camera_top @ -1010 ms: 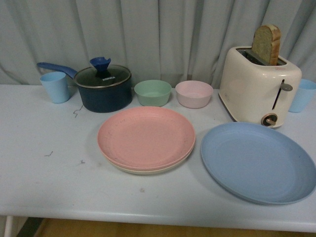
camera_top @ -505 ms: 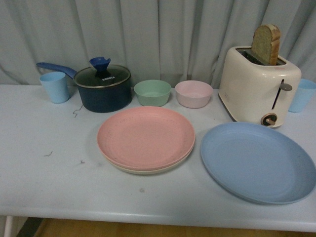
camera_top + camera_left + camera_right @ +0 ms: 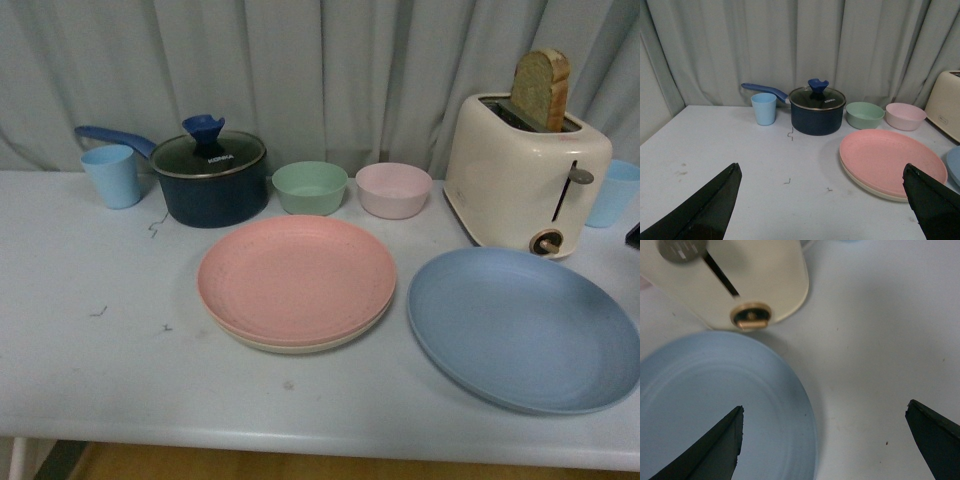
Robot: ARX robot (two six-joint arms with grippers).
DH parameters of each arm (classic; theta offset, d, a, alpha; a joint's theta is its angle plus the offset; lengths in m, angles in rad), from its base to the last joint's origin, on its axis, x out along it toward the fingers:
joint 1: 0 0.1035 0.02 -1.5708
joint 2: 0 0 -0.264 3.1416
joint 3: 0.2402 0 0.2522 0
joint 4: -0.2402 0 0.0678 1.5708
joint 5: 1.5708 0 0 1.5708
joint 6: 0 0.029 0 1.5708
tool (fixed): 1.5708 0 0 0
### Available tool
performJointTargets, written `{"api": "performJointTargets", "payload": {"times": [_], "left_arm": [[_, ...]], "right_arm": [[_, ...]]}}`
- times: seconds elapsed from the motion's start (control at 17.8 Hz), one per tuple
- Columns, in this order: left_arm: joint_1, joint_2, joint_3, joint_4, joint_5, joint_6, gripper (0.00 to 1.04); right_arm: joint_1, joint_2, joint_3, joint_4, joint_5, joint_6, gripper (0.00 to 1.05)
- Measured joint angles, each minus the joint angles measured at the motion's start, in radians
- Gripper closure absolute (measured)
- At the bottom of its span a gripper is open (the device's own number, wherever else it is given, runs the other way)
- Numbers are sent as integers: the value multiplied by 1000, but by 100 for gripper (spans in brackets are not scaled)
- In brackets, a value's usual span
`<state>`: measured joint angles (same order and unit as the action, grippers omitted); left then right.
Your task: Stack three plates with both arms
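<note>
The pink plate lies on top of the cream plate at the table's middle; only the cream rim shows. The blue plate lies alone to their right, near the front edge. My left gripper is open and empty above the table, left of the pink plate and the cream rim. My right gripper is open and empty, its jaws still well above the table, moving toward the right rim of the blue plate. In the front view only a small black part of it shows at the right edge.
A cream toaster with a bread slice stands right behind the blue plate, with a blue cup beside it. A dark lidded pot, another blue cup, a green bowl and a pink bowl line the back.
A small black part of my right gripper has come into the front view at the right edge. The plates have not moved.
</note>
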<state>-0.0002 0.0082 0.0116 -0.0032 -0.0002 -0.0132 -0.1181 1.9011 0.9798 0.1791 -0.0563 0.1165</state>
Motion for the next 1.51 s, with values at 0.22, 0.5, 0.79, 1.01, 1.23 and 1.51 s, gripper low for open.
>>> {"api": "performJointTargets", "payload": {"times": [0.22,0.5,0.79,1.01,1.23,1.51], "left_arm": [[0,0,0,0,0,0,7],[0,0,0,0,0,0,7],[0,0,0,0,0,0,7],[0,0,0,0,0,0,7],[0,0,0,0,0,0,7],[0,0,0,0,0,0,7]], "right_arm": [[82,122,41,-91,76,0,6],[97,170,50,-108,108,34,6],[90,194,45,-89,114,48,29],[84,194,42,-88,116,48,67],[63,92,-43,-24,56,70,102],[69,-263,-187,-49,-54,82,102]]}}
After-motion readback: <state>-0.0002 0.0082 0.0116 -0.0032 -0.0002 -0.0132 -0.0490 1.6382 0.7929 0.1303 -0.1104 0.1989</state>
